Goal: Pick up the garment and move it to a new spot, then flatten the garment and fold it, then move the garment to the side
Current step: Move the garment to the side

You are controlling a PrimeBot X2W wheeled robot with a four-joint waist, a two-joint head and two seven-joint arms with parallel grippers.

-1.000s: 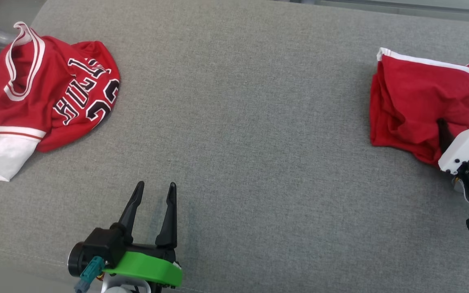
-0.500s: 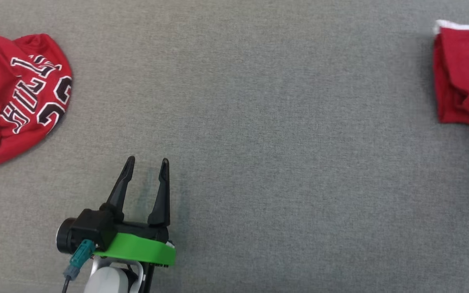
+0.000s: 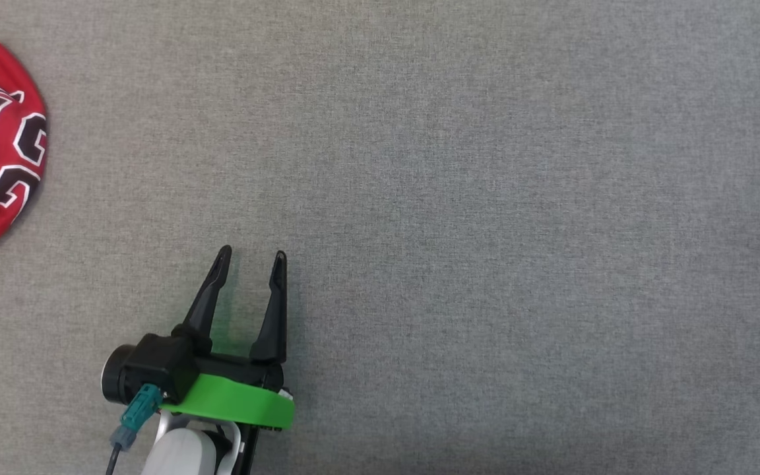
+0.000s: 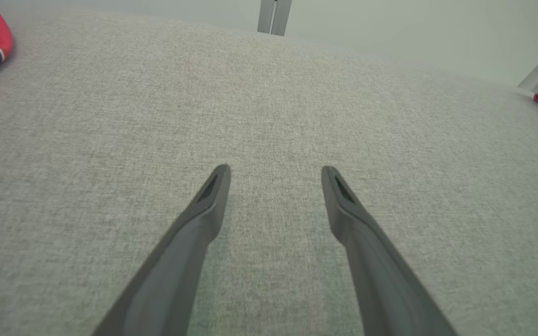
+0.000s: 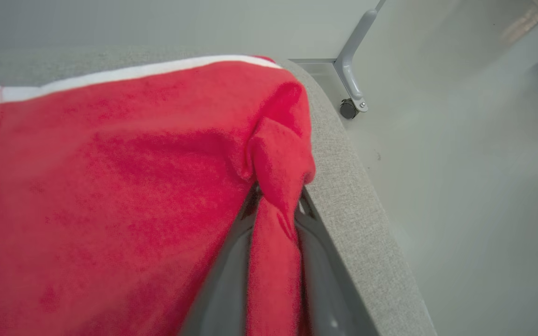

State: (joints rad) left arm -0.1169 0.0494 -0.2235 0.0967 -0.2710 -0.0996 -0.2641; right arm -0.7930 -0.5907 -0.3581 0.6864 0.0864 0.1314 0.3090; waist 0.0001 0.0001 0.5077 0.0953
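Right wrist view: right jaws pinch garment at grey surface edge; left jaws open.

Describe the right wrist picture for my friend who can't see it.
The right gripper pinches a fold of a red garment with a white stripe, at the edge of a grey table. Beyond lie pale floor and a wheeled leg.

Broad flat surface covered in grey woven fabric, even in texture and lightly mottled. In the right wrist view its edge turns in a rounded, padded corner. Below lies a smooth pale grey floor, faintly glossy. A slanted grey metal leg ends in a small dark caster on that floor. In the left wrist view a grey upright metal post stands past the far edge. Light is soft and diffuse, shadows weak.
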